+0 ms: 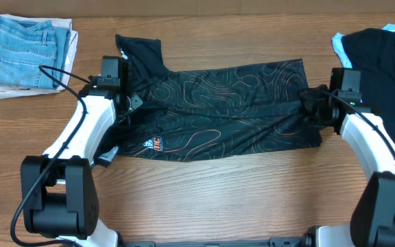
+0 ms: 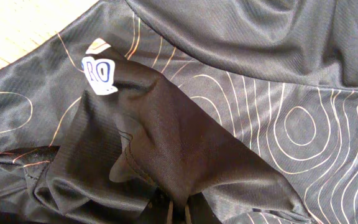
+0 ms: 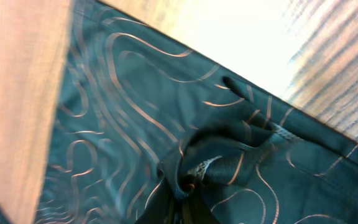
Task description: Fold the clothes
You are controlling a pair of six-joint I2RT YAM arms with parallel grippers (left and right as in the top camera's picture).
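The black shirt [image 1: 232, 103] lies spread on the table [image 1: 218, 199]. The left gripper [image 1: 124, 101] at its 9 o'clock edge and the right gripper [image 1: 314, 104] at 3 o'clock have jaws clamped on bunched fabric, probably to draw it taut.

Overhead: even, diffuse light, sharp throughout; faint soft shadows on the light wood-grain table [image 1: 218, 199]. Left wrist: sharp, soft sheen on the black sports shirt with thin orange contour lines [image 2: 260, 112]. Right wrist: blurred, table glare-bleached at top, shirt tinted teal.
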